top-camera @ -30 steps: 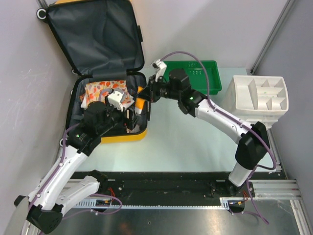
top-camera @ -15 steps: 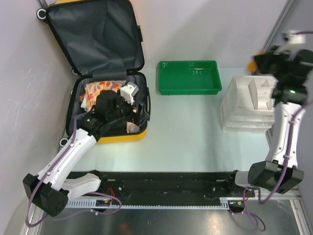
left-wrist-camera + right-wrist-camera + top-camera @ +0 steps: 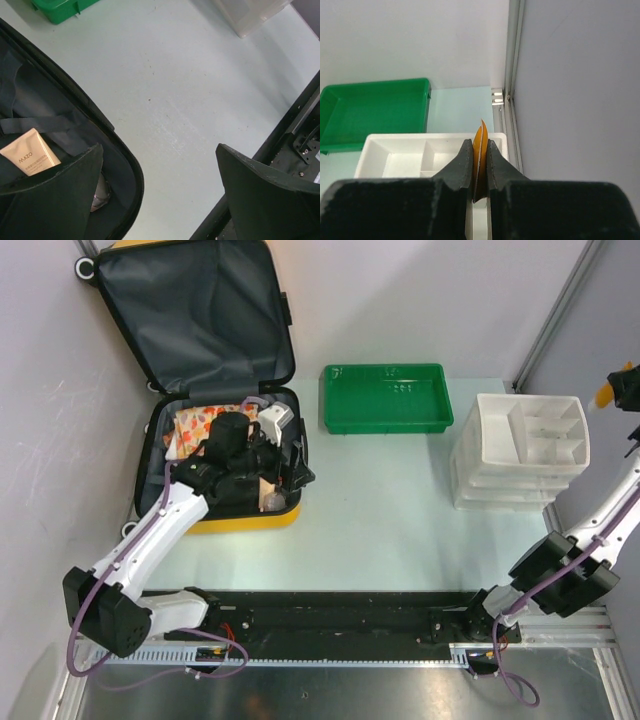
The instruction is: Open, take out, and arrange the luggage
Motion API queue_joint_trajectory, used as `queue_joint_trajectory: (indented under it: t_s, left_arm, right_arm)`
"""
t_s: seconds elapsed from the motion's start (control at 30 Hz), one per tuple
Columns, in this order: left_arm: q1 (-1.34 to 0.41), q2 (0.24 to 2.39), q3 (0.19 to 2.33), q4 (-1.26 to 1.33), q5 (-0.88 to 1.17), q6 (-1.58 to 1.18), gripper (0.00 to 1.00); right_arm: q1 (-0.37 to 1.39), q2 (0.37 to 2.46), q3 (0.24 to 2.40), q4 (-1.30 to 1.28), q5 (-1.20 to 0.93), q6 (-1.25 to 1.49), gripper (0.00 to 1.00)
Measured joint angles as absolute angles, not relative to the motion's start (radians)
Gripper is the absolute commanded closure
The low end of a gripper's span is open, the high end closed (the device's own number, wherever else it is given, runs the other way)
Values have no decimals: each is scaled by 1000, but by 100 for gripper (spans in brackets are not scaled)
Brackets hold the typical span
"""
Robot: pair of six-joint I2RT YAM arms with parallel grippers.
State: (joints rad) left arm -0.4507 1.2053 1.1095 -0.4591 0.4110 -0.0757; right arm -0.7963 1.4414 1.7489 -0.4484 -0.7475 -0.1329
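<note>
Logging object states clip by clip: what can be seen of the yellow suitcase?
The luggage is a small yellow hard-shell case with a black zipper band and dark grey lining. It lies open at the table's far left, lid raised toward the back. Its base holds a patterned cloth and a beige tube. The open left gripper straddles its right rim.

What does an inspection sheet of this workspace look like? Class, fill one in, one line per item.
Surface: pale table, faint scuffs.
Job's things: luggage open, lid up; patterned cloth and beige tube inside.
Clutter: green tray, white organizer.
Grippers: left gripper open at the luggage's rim; right gripper shut on thin orange item by the organizer.
Cables: purple cables along both arms.
Surroundings: grey walls, metal frame post.
</note>
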Motion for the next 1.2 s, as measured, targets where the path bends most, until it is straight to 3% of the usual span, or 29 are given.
queue_joint_trajectory:
  t_s: [0.47, 0.83, 0.93, 1.03, 1.07, 1.2]
  left_arm:
    - [-400, 1230, 1109, -459, 507, -79, 0]
    - [-381, 1277, 1109, -459, 538, -80, 0]
    - [-374, 1284, 1109, -459, 538, -79, 0]
    - [-369, 1290, 1109, -459, 535, -79, 0]
    - [-368, 1291, 1109, -459, 532, -79, 0]
    - [-356, 1291, 1109, -459, 505, -80, 0]
  right_arm:
    - [-705, 1600, 1765, -395, -911, -237, 100]
    - [-676, 1699, 1784, -401, -902, -294, 100]
    - [-668, 1707, 1784, -405, -886, -309, 76]
    - [-659, 1713, 1784, -411, -867, -318, 64]
    - [-657, 1715, 1784, -412, -860, -323, 55]
    - [-651, 1717, 1784, -414, -835, -329, 45]
